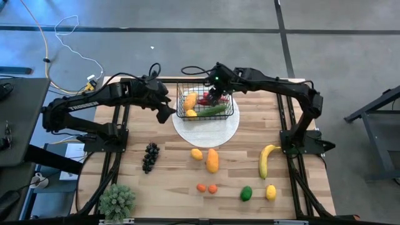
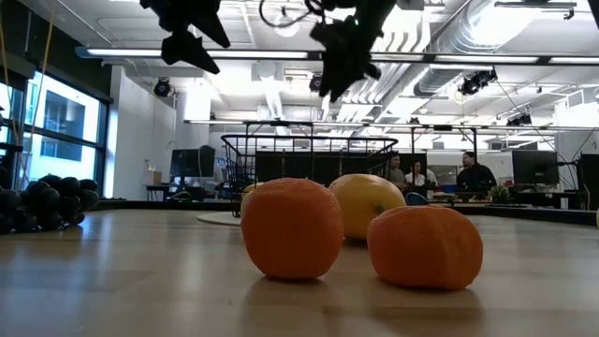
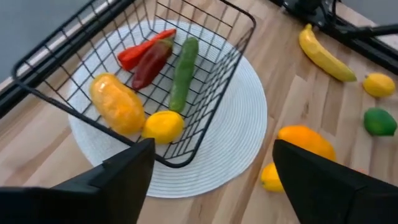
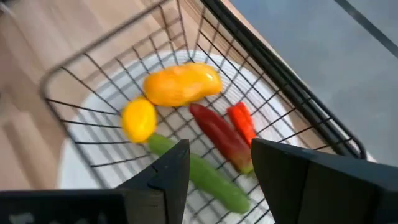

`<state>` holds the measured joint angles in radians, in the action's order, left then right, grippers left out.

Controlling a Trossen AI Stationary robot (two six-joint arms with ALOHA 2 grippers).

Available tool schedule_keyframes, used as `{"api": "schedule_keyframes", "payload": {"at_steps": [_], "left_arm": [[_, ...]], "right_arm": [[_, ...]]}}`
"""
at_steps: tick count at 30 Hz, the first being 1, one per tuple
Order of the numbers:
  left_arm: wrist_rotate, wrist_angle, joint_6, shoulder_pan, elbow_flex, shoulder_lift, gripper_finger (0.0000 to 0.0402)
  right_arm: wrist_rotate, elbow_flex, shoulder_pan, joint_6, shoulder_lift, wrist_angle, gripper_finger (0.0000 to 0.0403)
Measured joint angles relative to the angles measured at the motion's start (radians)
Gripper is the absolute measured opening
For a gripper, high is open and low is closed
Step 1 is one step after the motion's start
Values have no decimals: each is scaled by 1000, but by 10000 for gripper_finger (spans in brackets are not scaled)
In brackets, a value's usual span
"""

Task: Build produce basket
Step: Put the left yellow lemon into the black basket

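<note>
Right wrist view shows the right gripper (image 4: pixel 214 168) with its two dark fingers (image 4: pixel 171 171) spread apart and holding nothing, poised above the basket (image 4: pixel 93 78). Directly past them lie a green cucumber (image 4: pixel 208 177), a dark red chilli (image 4: pixel 221 137) and a brighter red one (image 4: pixel 242 124) side by side, a small lemon (image 4: pixel 138 120) and an orange-yellow mango-like fruit (image 4: pixel 182 83).

Seen from above, this gripper (image 1: pixel 217 94) hangs over the basket's (image 1: pixel 232 111) far right part, while the left gripper (image 1: pixel 166 107) hovers just beside the basket's left edge, its fingers (image 3: pixel 118 171) also wide apart and empty.

The basket is black wire mesh, rectangular, sitting on a round white plate (image 1: pixel 206 130) at the table's (image 1: pixel 175 172) far middle. Its long axis runs left to right across the table; the cucumber lies along its near wall, roughly parallel to that axis.

Outside the basket, on the near half of the table, rest dark grapes (image 1: pixel 150 156), a lemon (image 1: pixel 197 154), an orange fruit (image 1: pixel 212 160), two small orange pieces (image 1: pixel 206 187), a lime (image 1: pixel 246 193), another lemon (image 1: pixel 270 192) and a banana (image 1: pixel 267 160).
</note>
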<state>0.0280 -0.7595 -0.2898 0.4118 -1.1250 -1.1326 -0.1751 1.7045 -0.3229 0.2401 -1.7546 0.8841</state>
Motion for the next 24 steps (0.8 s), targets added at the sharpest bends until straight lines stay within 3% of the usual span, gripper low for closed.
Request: {"api": "schedule_keyframes", "payload": {"at_steps": [8,14,24], "left_arm": [[47,31,110,-18,1,0,361],[48,22,52,-37,1,-4,360],[72,36,272,-155,1,-102,361]], "right_arm": [[-132,92,124,170,1,106,154],[-235,130,203,288,11,211,154],[-472,177,308,548,35,438,154]]}}
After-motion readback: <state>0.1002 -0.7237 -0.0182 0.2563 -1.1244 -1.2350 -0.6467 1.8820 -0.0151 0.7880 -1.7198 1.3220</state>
